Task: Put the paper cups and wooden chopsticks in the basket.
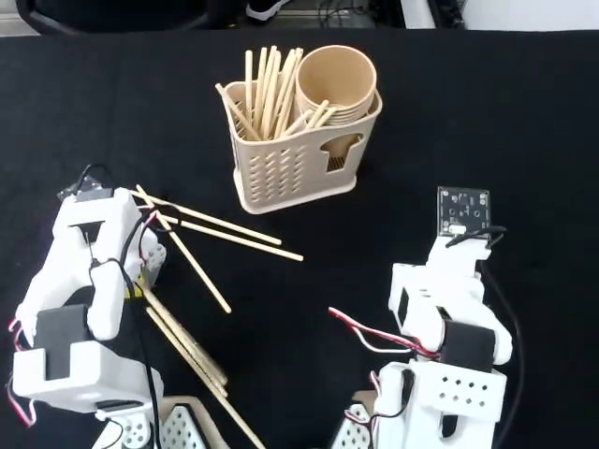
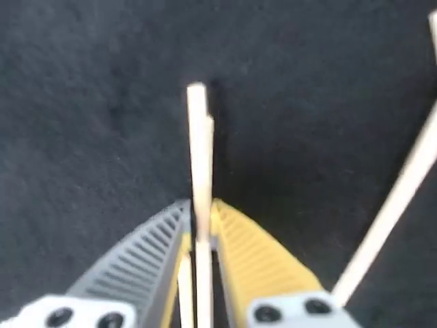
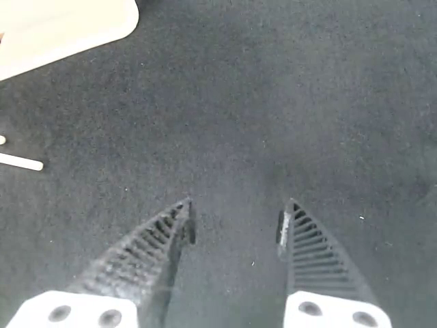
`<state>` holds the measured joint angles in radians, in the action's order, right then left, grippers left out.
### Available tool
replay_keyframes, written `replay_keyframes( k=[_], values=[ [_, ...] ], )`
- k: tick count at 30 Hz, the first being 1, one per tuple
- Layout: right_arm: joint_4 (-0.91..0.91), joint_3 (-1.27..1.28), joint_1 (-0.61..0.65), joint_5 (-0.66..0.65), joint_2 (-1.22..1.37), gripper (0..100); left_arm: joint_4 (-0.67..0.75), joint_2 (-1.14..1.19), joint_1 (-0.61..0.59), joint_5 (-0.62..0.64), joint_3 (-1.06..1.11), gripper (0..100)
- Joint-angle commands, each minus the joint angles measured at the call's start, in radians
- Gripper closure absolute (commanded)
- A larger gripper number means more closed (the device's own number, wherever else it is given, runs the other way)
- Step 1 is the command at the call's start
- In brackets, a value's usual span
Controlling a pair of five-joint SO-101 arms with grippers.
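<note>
Okay: left gripper (image 2: 202, 217) clamped on two chopsticks (image 2: 198, 143). Roughly six loose chopsticks (image 1: 234, 236) lie on the black table (image 1: 487, 112) beside it. One basket (image 1: 299, 173) holds one paper cup stack (image 1: 335, 79), cup count unclear, and about eight upright sticks (image 1: 267, 89). Right gripper (image 3: 235, 222) fingers apart over bare cloth.

Black tablecloth (image 1: 524, 112) underneath everything — cables (image 1: 342, 11) past its far edge.

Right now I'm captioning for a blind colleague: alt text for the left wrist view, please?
The left gripper, one finger grey and one yellow, is shut on pale wooden chopsticks that stick out past its tips over the black table cloth. Another loose chopstick lies slanted nearby.
</note>
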<state>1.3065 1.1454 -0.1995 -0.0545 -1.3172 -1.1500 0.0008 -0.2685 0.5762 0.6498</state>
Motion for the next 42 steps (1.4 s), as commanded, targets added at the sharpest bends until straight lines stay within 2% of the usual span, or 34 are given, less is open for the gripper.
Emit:
replay_keyframes(
  k=[1,8,13,16,23,27,32,36,42],
  values=[
    [-0.023,-0.028,0.006,0.008,-0.002,78.9,0.009,-0.018,0.001,-0.006,-0.002,97],
    [-0.02,-0.028,0.009,0.008,-0.002,79.0,-0.006,-0.091,0.004,-0.002,-0.068,97],
    [-0.011,-0.03,0.006,0.009,-0.005,79.0,-0.112,-0.331,0.079,-0.008,-0.173,97],
    [-0.011,-0.03,0.006,0.009,-0.007,79.0,-0.123,-0.512,0.111,-0.017,-0.236,97],
    [-0.014,-0.03,0.006,0.009,-0.01,79.0,-0.048,-0.813,0.117,-0.176,-0.406,97],
    [-0.014,-0.03,0.006,0.009,-0.01,79.0,0.109,-0.898,0.117,-0.187,-0.49,97],
    [-0.015,-0.03,0.006,0.009,-0.01,79.0,0.437,-0.907,0.12,-0.23,-0.561,97],
    [-0.015,-0.03,-0.003,0.009,-0.01,79.0,0.683,-0.832,0.255,-0.301,-0.545,97],
    [-0.015,-0.03,-0.043,0.009,-0.012,79.0,0.864,-0.703,0.492,-0.503,-0.493,97]
  ],
)
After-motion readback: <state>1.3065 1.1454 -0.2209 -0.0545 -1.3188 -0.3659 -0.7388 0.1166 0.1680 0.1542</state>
